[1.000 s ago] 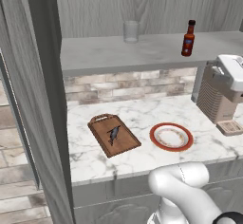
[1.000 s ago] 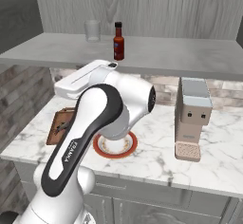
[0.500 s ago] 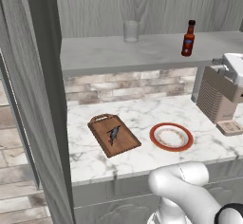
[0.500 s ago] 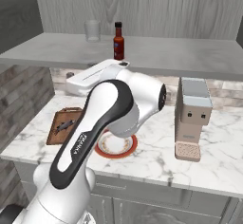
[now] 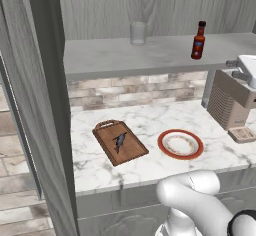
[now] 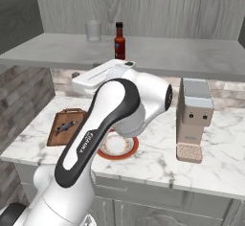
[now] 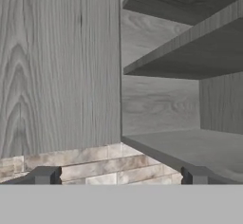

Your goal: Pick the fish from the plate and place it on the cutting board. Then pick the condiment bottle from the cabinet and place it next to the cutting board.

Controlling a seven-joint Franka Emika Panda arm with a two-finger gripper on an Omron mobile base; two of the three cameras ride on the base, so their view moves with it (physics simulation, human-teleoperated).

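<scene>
The small dark fish [image 5: 119,141] lies on the brown cutting board [image 5: 120,142] at the counter's left; both also show in the right base view, the fish [image 6: 64,127] on the cutting board [image 6: 67,126]. The orange-rimmed plate [image 5: 180,144] sits bare to the board's right; my arm partly covers the plate [image 6: 118,146]. The condiment bottle [image 5: 198,41] [image 6: 119,41] stands upright on the cabinet shelf [image 5: 150,55]. My gripper [image 7: 121,174] is open with nothing between its fingers, facing the cabinet's grey side panel [image 7: 57,66]. My white hand [image 6: 103,74] hangs just below the shelf edge, under the bottle.
A clear glass [image 5: 138,33] [image 6: 93,30] stands on the shelf left of the bottle. A coffee machine [image 5: 235,100] [image 6: 194,119] occupies the counter's right end. The tall grey panel [image 5: 45,105] bounds the counter on the left. Brick backsplash [image 7: 85,163] runs under the shelf.
In the right base view my arm's big elbow link has swung rightward and upward while the hand stays just under the shelf. Fish, board, plate and bottle have not moved.
</scene>
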